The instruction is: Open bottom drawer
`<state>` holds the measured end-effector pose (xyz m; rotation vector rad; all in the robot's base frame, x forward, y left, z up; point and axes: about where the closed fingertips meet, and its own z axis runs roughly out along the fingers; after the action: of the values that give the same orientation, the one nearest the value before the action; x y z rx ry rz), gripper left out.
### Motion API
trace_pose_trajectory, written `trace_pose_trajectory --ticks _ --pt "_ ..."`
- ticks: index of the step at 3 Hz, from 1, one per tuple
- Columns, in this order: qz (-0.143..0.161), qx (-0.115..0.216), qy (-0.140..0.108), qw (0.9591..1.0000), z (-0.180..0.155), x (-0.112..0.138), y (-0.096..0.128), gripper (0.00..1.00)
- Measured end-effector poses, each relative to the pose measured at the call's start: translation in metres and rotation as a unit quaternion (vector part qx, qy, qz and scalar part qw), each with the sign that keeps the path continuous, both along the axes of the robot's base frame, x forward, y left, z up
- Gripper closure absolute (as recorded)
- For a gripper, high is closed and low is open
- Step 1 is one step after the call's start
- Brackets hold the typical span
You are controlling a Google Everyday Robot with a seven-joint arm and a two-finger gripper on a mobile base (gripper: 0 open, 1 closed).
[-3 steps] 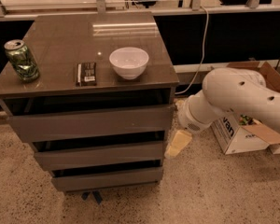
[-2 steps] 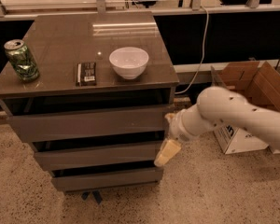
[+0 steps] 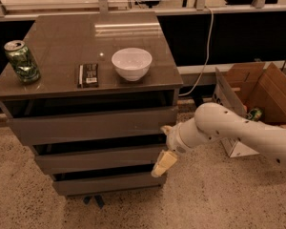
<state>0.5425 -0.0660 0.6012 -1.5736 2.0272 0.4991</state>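
Note:
The grey-brown cabinet (image 3: pixel 86 46) has three flat drawer fronts. The bottom drawer (image 3: pixel 105 184) is the lowest slab, near the floor, with a dark gap above it. My white arm reaches in from the right. My gripper (image 3: pixel 163 164) hangs with its cream fingertips pointing down-left, at the right end of the dark gap between the top drawer and the middle drawer. It holds nothing that I can see.
On the cabinet top stand a green can (image 3: pixel 22 61), a dark snack bar (image 3: pixel 87 75) and a white bowl (image 3: pixel 131 63). An open cardboard box (image 3: pixel 257 104) sits on the floor at the right. A cable hangs behind the cabinet.
My arm has swung left and down. The gripper moved from beside the middle drawer's right end to the gap above the middle drawer.

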Motion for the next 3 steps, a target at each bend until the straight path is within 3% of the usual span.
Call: trace_pose_trajectory --ticks 1,2,3 --pt "0.004 0.000 0.005 1.0000 -0.008 0.001 0.003 0.00" --pt "0.014 0.031 0.004 0.9994 -0.050 -0.017 0.014 0.00" --pt "0.010 0.080 -0.069 0.9943 -0.085 -0.019 0.023 0.00"
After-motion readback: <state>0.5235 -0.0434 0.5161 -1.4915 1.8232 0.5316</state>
